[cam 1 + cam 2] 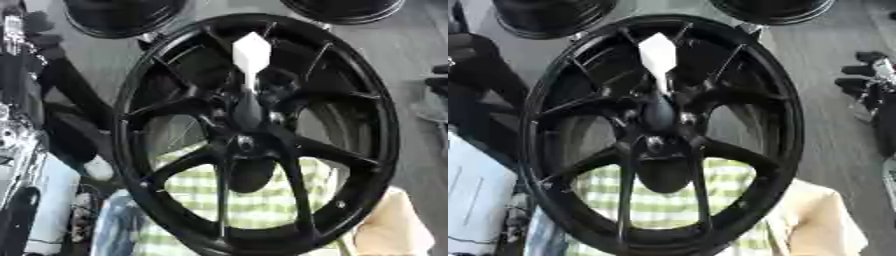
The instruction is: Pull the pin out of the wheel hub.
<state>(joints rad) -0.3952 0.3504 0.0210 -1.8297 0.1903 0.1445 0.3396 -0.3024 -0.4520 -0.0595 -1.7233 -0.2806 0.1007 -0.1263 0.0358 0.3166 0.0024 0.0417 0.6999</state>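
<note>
A black spoked wheel hub [354,75] fills the middle of both views, standing tilted toward me. A white pin [251,52] with a chunky block-like head sticks out of the hub's centre [248,115]; its thin shaft runs down into the dark bore. No hand touches the pin. My right hand [857,75] shows at the right edge, off to the side of the rim, open with dark fingers pointing left. A black shape with silver parts at the left edge is my left arm and hand [54,70], beside the rim.
Two more black wheels [122,15] [343,9] lie at the top on the grey floor. Green-and-white checked cloth [254,205] shows through the lower spokes. A cream shape [394,227] sits at the bottom right, a white panel [474,200] at the bottom left.
</note>
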